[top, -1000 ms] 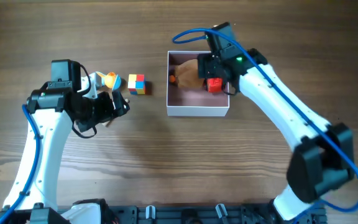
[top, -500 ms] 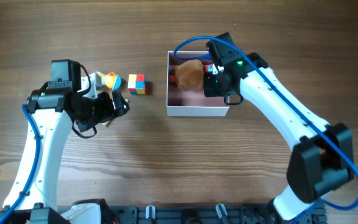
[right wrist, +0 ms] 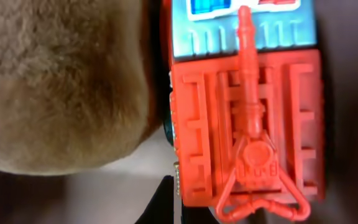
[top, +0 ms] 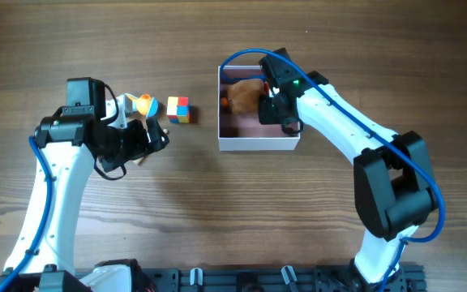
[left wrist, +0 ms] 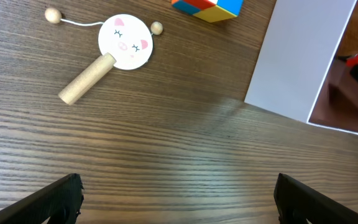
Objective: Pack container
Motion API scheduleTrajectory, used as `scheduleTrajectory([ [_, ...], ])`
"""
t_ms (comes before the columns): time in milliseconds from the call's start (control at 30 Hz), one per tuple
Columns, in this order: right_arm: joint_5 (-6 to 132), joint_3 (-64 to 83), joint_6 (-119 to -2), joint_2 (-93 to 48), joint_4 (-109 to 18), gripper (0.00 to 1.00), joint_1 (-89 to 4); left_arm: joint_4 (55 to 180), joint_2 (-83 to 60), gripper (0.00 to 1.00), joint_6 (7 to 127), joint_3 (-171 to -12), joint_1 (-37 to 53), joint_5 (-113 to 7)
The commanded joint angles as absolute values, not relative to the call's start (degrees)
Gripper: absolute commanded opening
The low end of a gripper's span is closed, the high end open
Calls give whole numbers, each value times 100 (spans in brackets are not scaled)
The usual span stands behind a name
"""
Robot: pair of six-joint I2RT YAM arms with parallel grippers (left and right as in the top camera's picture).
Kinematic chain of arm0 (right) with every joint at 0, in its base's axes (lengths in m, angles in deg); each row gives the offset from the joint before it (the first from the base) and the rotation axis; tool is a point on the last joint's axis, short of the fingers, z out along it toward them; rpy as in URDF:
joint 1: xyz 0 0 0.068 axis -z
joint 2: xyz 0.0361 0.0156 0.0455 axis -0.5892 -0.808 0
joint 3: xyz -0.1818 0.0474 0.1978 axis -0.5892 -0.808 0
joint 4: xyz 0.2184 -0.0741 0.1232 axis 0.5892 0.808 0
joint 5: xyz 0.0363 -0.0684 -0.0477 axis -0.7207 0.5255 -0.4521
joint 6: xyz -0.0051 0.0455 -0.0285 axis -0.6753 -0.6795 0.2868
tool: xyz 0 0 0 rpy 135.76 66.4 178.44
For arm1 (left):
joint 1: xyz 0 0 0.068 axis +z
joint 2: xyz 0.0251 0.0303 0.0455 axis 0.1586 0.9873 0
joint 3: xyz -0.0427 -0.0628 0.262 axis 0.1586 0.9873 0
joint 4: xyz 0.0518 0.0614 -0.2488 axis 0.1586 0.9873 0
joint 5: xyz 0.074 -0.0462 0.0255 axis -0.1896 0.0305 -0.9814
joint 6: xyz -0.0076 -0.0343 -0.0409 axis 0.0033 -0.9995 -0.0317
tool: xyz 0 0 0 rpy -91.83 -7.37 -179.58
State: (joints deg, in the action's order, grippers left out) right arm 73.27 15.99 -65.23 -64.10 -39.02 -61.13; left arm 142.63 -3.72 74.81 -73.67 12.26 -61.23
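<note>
Overhead, the box point(top: 258, 145) sits a bit back from the middle of the table point(top: 217, 211), white outside and pink inside. A brown plush point(top: 246, 96) fills its back left part. The right gripper point(top: 272, 109) is down inside the box, and it hides the right side. In the right wrist view a red toy point(right wrist: 247, 124) fills about a third of the picture, touching the plush point(right wrist: 61, 81). I cannot tell if that gripper is holding the toy or not. Left of the box lies a cube point(top: 178, 109) of many colors, then a small orange and yellow toy point(top: 144, 104). The left gripper point(top: 156, 138) hangs near them with its fingers wide apart and nothing in them. Its camera shows a pig rattle point(left wrist: 124, 42) flat on the wood, apart from the box wall point(left wrist: 303, 56).
</note>
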Motion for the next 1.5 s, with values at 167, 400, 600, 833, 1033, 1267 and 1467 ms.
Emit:
scheduleTrajectory([
  [167,7113,1581,-6064,-6217,-3972,4,-6135,14263,-370,100,7575,-7474,1263,-6153],
  [400,6337,1581,-5992,-4510,-3865,38,-6199,14263,-370,100,7575,-7474,1263,-6153],
  [600,5746,1581,-5990,-4123,-3459,64,-6103,14263,-370,100,7575,-7474,1263,-6155],
  [833,5725,1658,-6136,-2665,-3214,100,-4546,14254,-370,100,7546,-7474,1261,-6151],
  [1033,6007,1656,-6145,-1101,-2331,100,-2627,13917,-370,96,6928,-7631,1261,-5766],
  [1267,6026,1656,-6145,-1144,-1845,100,-2577,14842,9,97,6928,-9633,400,-7976],
  [1467,6024,1656,-6151,-1693,-1773,100,-2577,14365,1263,99,6952,-10180,-610,-8621],
])
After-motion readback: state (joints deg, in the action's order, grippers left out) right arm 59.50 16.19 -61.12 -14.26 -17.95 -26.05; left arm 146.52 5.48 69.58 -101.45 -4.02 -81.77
